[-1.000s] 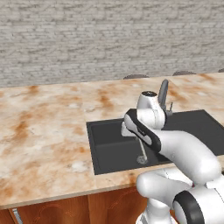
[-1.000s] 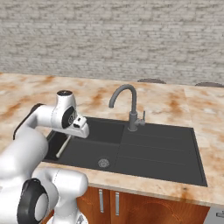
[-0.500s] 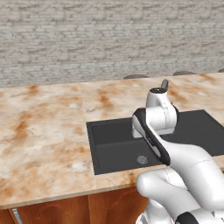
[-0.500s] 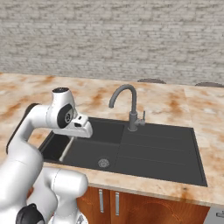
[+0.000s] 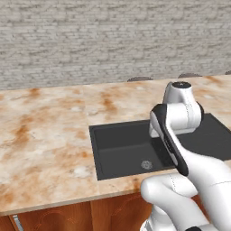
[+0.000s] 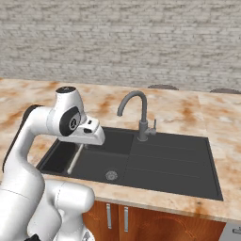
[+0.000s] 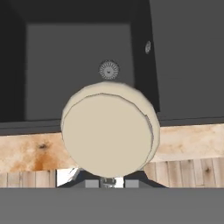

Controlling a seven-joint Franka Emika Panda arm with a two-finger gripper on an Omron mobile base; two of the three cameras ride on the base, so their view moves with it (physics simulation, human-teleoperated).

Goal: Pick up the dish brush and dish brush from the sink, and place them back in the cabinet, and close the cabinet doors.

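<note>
Even, flat rendered light, no glare anywhere.
The marble counter (image 5: 45,131) is bright and sharp to its edges; the sink (image 6: 155,162) basin stays dark, with soft shading along its walls. The hand view looks slightly coarse.

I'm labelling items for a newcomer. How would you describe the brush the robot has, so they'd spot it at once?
Find the dark sink in the marble counter. Above its basin the hand grips a dish brush: thin tan handle, round cream head, much bigger and paler than the metal drain.
</note>
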